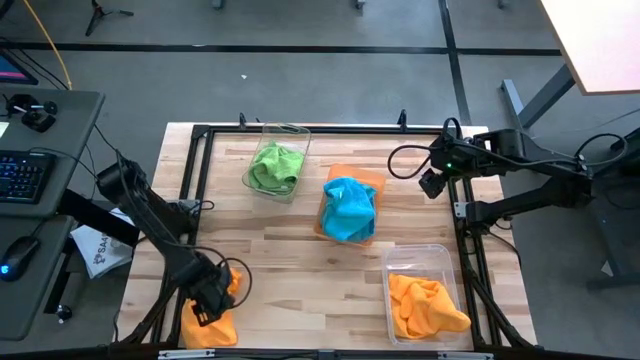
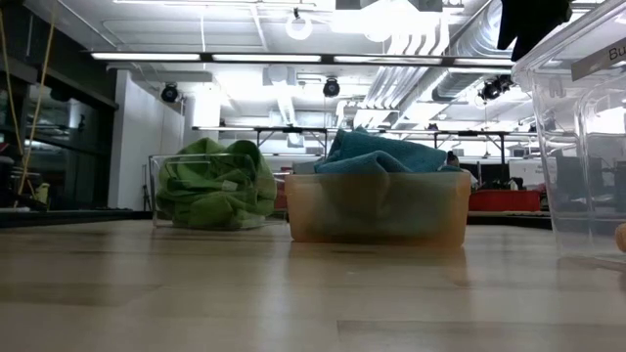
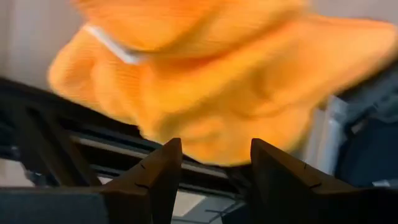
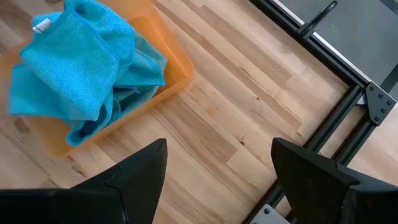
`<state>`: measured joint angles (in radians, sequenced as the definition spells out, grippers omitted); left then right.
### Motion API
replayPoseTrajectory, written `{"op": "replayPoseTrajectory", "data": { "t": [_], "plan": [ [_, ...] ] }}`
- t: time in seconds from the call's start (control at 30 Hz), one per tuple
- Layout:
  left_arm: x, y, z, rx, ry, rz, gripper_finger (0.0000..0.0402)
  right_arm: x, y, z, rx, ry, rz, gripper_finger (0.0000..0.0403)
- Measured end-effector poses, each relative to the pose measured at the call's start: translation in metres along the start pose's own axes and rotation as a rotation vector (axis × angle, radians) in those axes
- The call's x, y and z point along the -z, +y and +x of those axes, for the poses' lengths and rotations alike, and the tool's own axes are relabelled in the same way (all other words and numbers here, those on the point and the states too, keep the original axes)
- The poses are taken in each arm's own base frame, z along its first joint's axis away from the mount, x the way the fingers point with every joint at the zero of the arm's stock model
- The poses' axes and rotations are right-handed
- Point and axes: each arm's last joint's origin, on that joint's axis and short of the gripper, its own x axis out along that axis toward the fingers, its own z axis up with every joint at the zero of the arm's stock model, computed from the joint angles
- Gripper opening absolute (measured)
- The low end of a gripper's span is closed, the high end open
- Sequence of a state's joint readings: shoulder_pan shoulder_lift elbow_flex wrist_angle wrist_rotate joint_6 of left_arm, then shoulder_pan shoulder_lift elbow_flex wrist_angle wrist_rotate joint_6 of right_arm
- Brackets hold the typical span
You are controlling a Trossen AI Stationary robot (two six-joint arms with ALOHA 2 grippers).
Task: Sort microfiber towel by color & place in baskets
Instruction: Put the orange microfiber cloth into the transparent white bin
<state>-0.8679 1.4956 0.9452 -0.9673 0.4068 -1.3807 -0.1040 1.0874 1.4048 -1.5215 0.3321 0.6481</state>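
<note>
A loose pile of orange towels [image 1: 210, 325] lies at the table's near left corner. My left gripper [image 1: 215, 292] is right over it, fingers open, and the left wrist view fills with orange towel [image 3: 205, 81] just beyond the gripper [image 3: 214, 149]. Green towels [image 1: 276, 166] sit in the far clear basket [image 1: 292, 133]. Blue towels [image 1: 349, 208] fill the orange basket [image 1: 352, 176]. More orange towels [image 1: 425, 302] lie in the near right clear basket [image 1: 418, 252]. My right gripper [image 1: 433, 183] waits open at the right edge, above bare wood [image 4: 219, 146]. My left gripper is above the orange towel pile with open fingers [image 3: 158, 171], the cloth beyond their tips. I cannot tell whether the fingertips touch the cloth.
A black metal frame [image 1: 195, 135] borders the table. The low view shows the green-filled basket [image 2: 215, 186], the orange basket [image 2: 377, 210] and the clear basket wall [image 2: 587, 147] close on the right. Bare wood [image 1: 300, 280] lies between the pile and the near right basket.
</note>
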Motion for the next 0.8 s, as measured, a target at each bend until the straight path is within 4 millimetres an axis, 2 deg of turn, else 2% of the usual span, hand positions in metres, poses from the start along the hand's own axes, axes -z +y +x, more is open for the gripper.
{"op": "replayPoseTrajectory", "data": {
  "t": [0.13,0.37,0.57,0.67,0.8],
  "plan": [
    [-0.002,0.012,0.014,-0.054,0.008,-0.047,0.0181,0.000,0.000,0.000,0.000,0.000,0.001,0.0284],
    [-0.009,0.013,0.027,0.004,-0.055,-0.002,0.0181,0.000,0.000,0.000,0.000,0.000,0.001,0.0284],
    [-0.010,0.020,0.042,0.026,-0.043,-0.016,0.0175,0.000,0.000,0.000,0.000,0.000,0.001,0.0284],
    [-0.012,0.019,0.047,0.019,-0.040,-0.029,0.0140,0.000,0.000,0.000,-0.002,0.002,0.001,0.0284],
    [-0.017,0.011,0.055,0.060,-0.045,-0.006,0.0035,0.000,0.000,0.000,-0.003,0.003,0.000,0.0284]
  ]
}}
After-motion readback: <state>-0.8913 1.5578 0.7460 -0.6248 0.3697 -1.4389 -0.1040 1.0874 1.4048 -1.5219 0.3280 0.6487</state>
